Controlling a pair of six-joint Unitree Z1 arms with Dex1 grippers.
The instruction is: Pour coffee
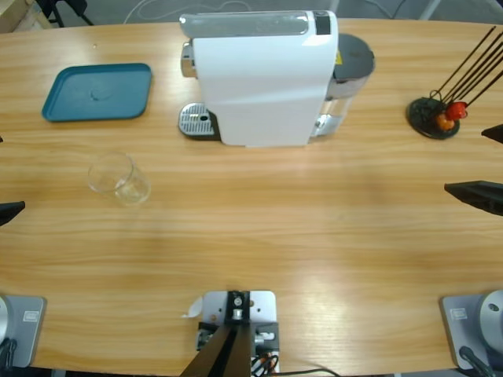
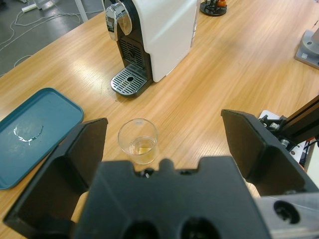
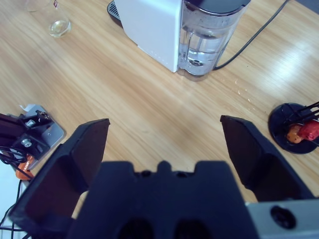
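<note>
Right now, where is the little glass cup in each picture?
High view: the glass stands left of middle on the table, below the blue tray.
Left wrist view: the glass is at centre, just beyond the open left gripper.
Right wrist view: the glass is at the top left corner, partly cut off.
Shared landmark: the white coffee machine.
</note>
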